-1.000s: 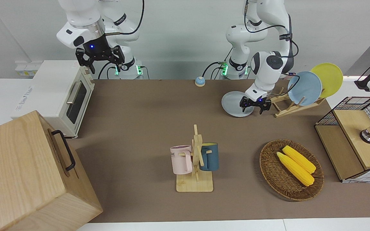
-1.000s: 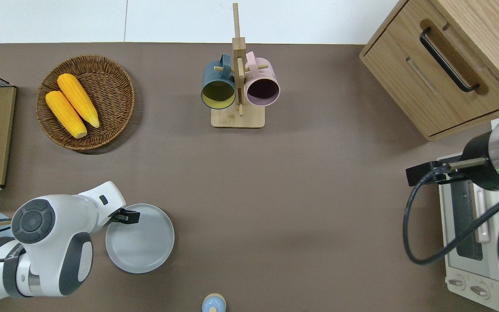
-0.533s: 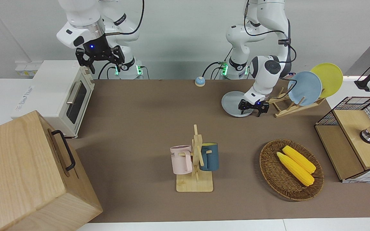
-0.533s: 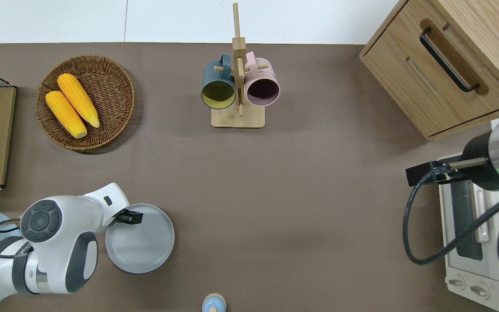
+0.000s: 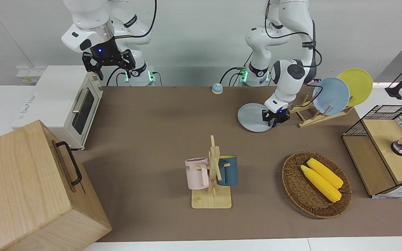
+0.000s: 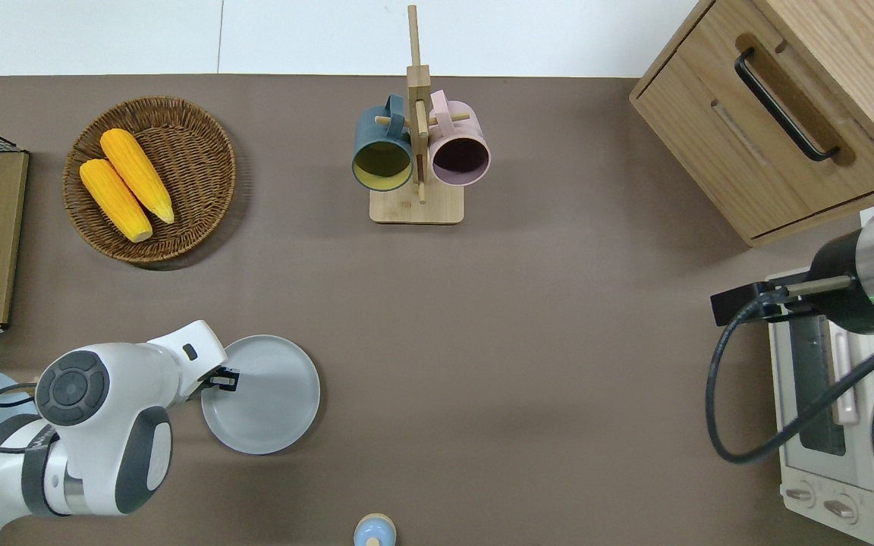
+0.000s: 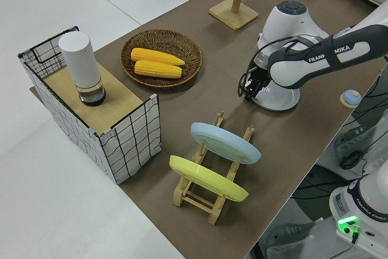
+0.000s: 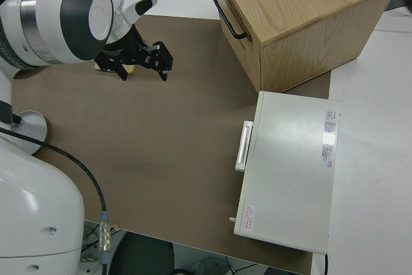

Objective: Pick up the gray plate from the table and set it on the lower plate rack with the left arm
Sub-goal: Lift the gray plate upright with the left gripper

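Note:
The gray plate (image 5: 253,118) (image 6: 266,398) (image 7: 277,98) lies low on the brown mat of the table (image 5: 159,132), between the bell and the rack. My left gripper (image 5: 275,118) (image 6: 224,377) is closing on the plate's rim at the edge toward the left arm's end. The slanted wooden plate rack (image 5: 313,116) (image 7: 209,195) stands beside it, with a sky-blue plate (image 5: 330,96) and a yellow plate (image 5: 355,82) in its upper slots and its lowest slot bare. The right gripper (image 5: 108,62) (image 8: 138,62) is parked and open.
A mug stand (image 5: 212,177) with a pink and a blue mug stands mid-table. A wicker basket (image 5: 293,188) of corn and a wire box (image 5: 384,153) are at the left arm's end. A toaster oven (image 5: 65,104), a wooden cabinet (image 5: 23,188) and a small bell (image 5: 217,88) are also here.
The left gripper's fingers began to close on the plate's rim. The plate shifted a little toward the right arm's end and away from the robots.

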